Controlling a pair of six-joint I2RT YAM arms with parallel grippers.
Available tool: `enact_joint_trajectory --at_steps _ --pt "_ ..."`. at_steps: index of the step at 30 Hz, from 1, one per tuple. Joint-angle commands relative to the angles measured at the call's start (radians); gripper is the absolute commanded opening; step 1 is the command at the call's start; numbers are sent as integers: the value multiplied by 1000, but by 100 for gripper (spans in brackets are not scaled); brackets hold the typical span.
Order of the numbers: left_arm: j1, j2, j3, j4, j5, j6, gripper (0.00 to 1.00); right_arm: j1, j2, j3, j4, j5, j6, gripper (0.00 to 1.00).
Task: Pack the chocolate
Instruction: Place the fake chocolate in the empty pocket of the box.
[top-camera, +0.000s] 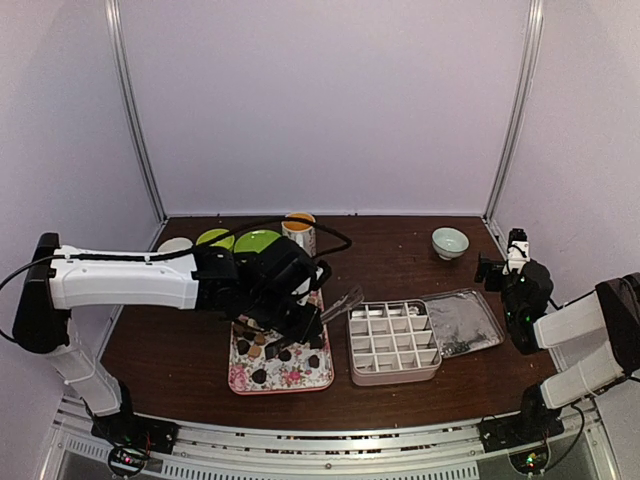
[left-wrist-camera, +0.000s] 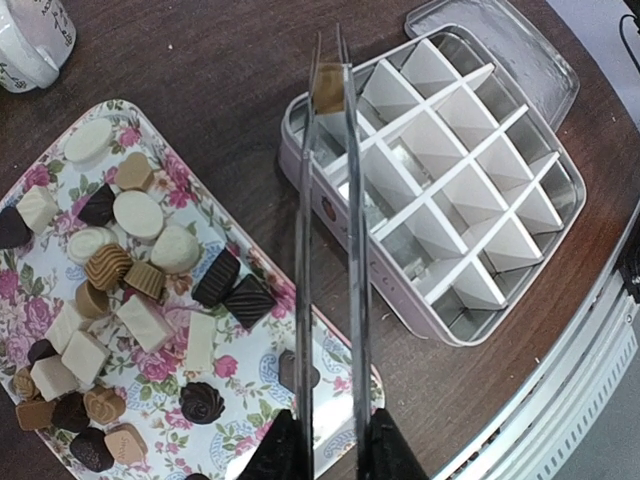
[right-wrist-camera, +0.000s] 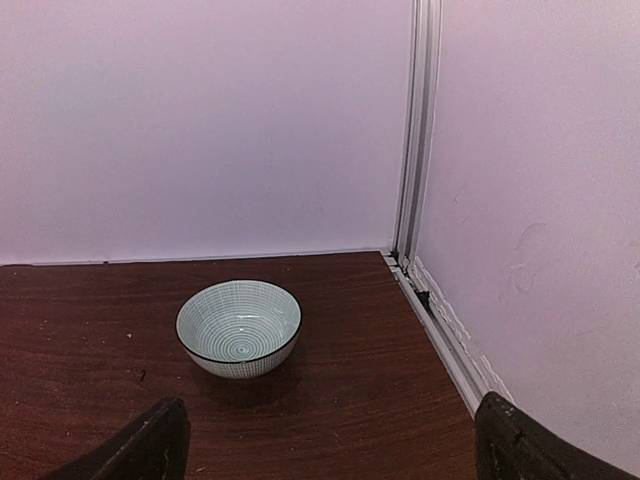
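My left gripper (left-wrist-camera: 330, 452) is shut on metal tongs (left-wrist-camera: 331, 250), seen in the top view (top-camera: 341, 302). The tong tips pinch a tan chocolate (left-wrist-camera: 328, 88) above the far-left corner cell of the divided tin box (left-wrist-camera: 400, 300). Many dark, tan and white chocolates (left-wrist-camera: 140, 290) lie on the floral tray (left-wrist-camera: 250, 375), left of the box (top-camera: 393, 376). In the top view the left gripper (top-camera: 300, 300) hovers over the tray's far right part (top-camera: 300, 380). My right gripper (right-wrist-camera: 330, 445) is open and empty, far right (top-camera: 505, 265).
The box lid (top-camera: 465, 322) lies right of the box. A striped bowl (right-wrist-camera: 239, 327) stands at the back right (top-camera: 450, 242). A mug (top-camera: 299, 232), two green plates (top-camera: 258, 241) and a white cup (top-camera: 175, 245) stand at the back left.
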Motion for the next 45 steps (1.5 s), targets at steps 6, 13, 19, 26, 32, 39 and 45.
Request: enact_joint_trajectory --at_steps 6,13,19,26,32,39,45 --pt "-10 7 31 46 -50 -29 25 -8 2 12 1 9 1 100" --pt "-10 7 27 44 -50 -37 31 -8 2 12 2 9 1 100" --pt "-12 1 27 36 -54 -46 31 -8 2 11 2 9 1 100" --pt "-12 -64 -19 -17 -132 -72 33 -7 2 13 3 9 1 100" --pt "-11 -122 -50 -110 -194 -82 33 -8 3 13 2 9 1 100" --pt "0 -188 -101 -176 -251 -113 37 -8 2 12 2 8 0 100" --pt "38 -191 -110 -188 -247 -101 37 -8 2 12 2 9 1 100"
